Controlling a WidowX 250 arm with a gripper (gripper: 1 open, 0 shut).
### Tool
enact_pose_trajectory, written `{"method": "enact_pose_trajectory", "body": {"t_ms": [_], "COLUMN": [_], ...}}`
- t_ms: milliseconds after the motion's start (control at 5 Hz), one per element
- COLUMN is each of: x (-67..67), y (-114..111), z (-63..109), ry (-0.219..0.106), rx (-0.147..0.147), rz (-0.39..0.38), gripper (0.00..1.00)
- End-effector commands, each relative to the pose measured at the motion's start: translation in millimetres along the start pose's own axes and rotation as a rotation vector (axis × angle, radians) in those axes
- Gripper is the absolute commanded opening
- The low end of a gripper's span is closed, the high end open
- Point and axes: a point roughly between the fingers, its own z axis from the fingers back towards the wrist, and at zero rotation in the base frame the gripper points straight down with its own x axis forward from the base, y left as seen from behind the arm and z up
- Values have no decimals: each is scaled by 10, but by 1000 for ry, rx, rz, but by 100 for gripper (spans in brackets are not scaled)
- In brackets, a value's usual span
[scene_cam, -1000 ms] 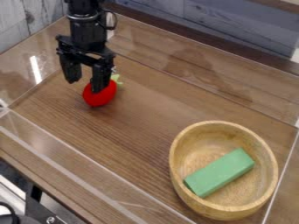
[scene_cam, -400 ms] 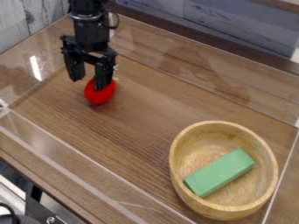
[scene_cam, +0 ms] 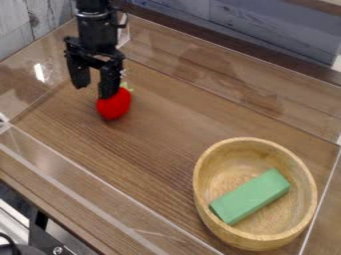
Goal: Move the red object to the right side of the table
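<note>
None of the task is done as far as this view shows: the red object (scene_cam: 115, 104) lies on the table (scene_cam: 200, 110) in its left half, towards the far-left corner, well apart from the right edge where it has to end up. It rests on the bare wood, not lifted.

The gripper (scene_cam: 96, 82) hangs over it, pointing almost straight down, its 2 dark fingers spread wide and grasping nothing. It sits just up and to the left of the red object, with the right finger at or very near the object's top; I cannot tell whether they touch. The fingers do not yet straddle the object, so my judgement is that the pick is at the line-up stage: the gripper has to centre over the object, drop around it, close, lift, carry it across to the right side and let go. All of that is left.

1 container is in view, a round bowl (scene_cam: 217, 225) near the front-right corner. Inside it lies 1 green block (scene_cam: 249, 196), set at a slant across the bottom. Nothing else is in the bowl. Since it takes up much of the right side, the drop spot will probably need to be beside it, on the bare wood further back.
</note>
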Motion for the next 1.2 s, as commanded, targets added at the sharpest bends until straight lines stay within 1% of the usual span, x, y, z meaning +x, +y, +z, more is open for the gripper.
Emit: {"method": "enact_pose_trajectory", "body": {"t_ms": [0, 200, 600, 800, 1000], "x": [70, 84, 338, 357, 352], "y": [194, 30, -222, -380, -519], "z": [97, 204, 62, -150, -239], "ry": [-37, -38, -30, -26, -28], "rx": [18, 11, 4, -4, -13], "rz": [16, -8, -19, 10, 44], "gripper": [100, 100, 100, 100, 0]}}
